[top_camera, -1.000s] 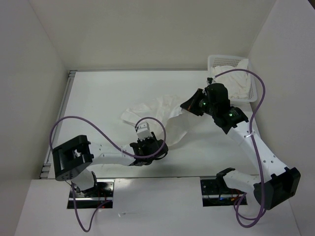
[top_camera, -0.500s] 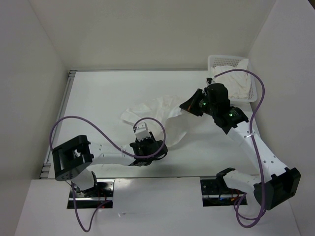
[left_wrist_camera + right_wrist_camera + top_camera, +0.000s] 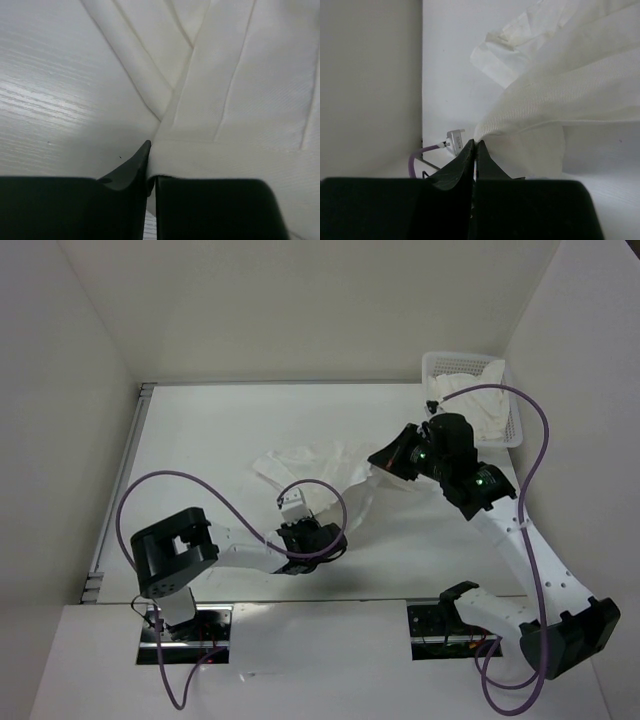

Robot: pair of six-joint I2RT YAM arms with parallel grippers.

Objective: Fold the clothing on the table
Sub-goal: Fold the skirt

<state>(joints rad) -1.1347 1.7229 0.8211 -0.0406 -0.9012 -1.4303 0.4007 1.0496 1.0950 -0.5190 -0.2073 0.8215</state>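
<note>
The clothing (image 3: 318,464) lies crumpled in the middle of the table (image 3: 200,430) and is judged light and limp. Its hem is pinched in the closed left gripper (image 3: 151,167), another edge in the closed right gripper (image 3: 475,150); corners are best held.

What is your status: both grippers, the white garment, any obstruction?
Left gripper shut on hem of thin white ribbed fabric garment. Right gripper shut on its other side. Garment bunched, unfolded, on white flat table. Nothing blocking it.
</note>
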